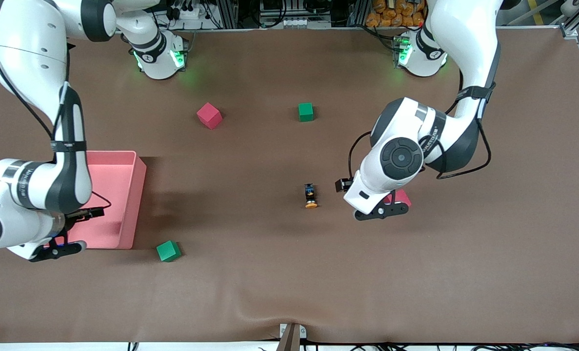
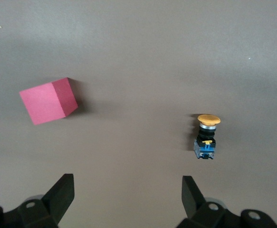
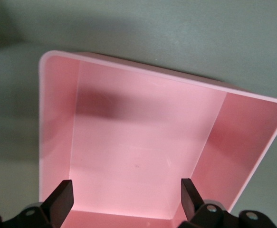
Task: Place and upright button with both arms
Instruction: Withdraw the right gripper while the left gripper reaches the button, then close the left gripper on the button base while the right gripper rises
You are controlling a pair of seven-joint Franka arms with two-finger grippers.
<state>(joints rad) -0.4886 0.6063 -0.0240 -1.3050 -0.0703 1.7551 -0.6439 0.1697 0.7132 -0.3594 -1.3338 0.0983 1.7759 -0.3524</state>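
Note:
The button (image 1: 310,196) lies on its side on the brown table, orange cap toward the front camera and blue base away from it. It also shows in the left wrist view (image 2: 205,137). My left gripper (image 1: 382,212) is open and empty, high over the table beside the button, toward the left arm's end; in the left wrist view (image 2: 127,194) its jaws stand wide apart over bare mat. My right gripper (image 1: 55,251) is open and empty over the pink bin (image 1: 123,204); in the right wrist view (image 3: 125,197) the jaws frame the bin's floor.
A red cube (image 1: 400,196) lies partly under my left gripper, also in the left wrist view (image 2: 48,100). Another red cube (image 1: 209,115) and a green cube (image 1: 306,111) lie nearer the bases. A green cube (image 1: 168,250) sits beside the bin (image 3: 128,142).

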